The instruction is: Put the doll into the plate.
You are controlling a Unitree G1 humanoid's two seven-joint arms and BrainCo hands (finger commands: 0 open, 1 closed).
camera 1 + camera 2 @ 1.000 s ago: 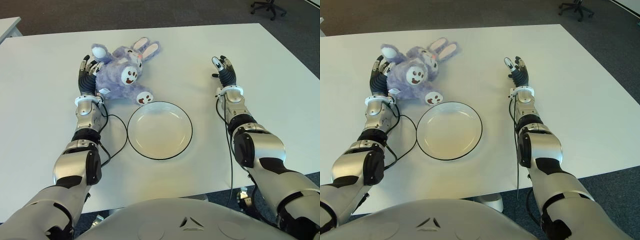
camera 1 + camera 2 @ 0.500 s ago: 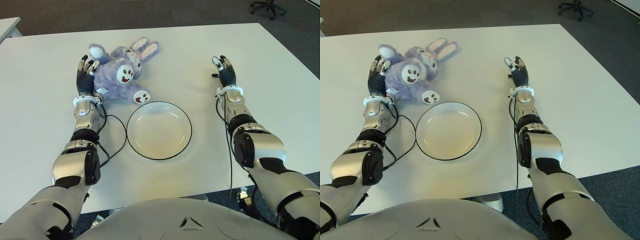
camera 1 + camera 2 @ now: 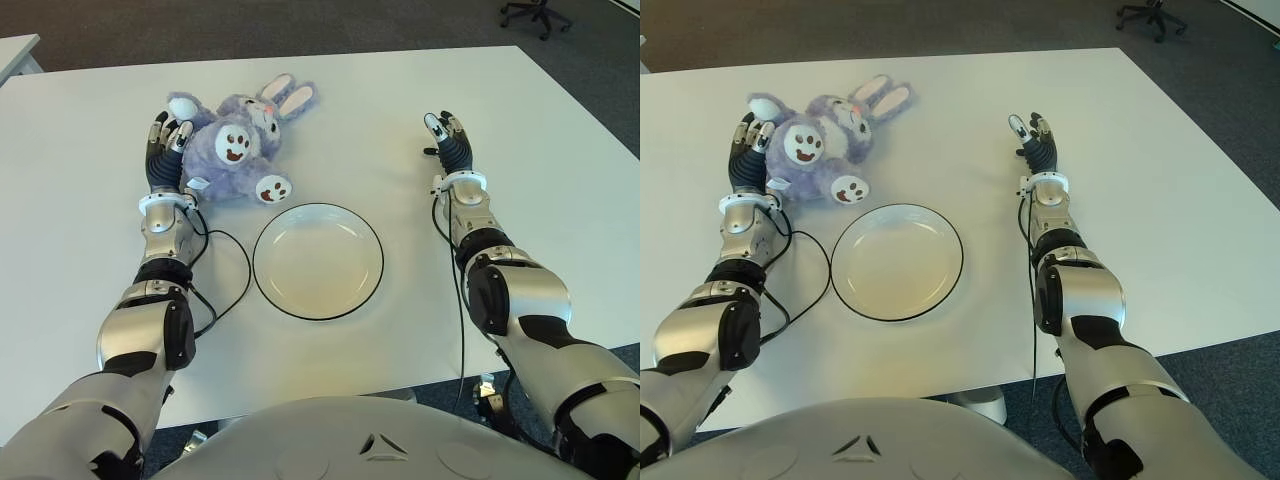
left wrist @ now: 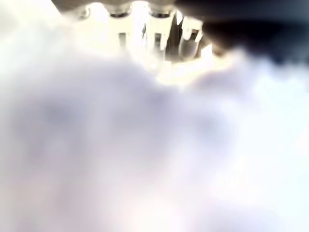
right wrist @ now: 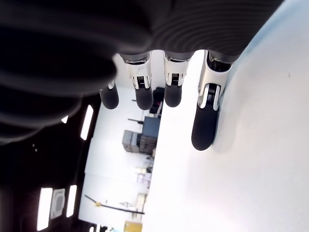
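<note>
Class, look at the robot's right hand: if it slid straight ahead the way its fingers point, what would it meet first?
Probably nothing: ahead of the right hand only bare table shows up to the far edge. The doll and plate lie off to its left.

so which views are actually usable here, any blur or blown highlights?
Left wrist view: almost all soft blur, the doll fills it too close to focus, fingers washed out by glare. Right wrist view: fingers sharp, the arm's dark casing blurred up close, table near white. Both eye views: evenly lit, sharp, faint shadows, plate and doll clear.
</note>
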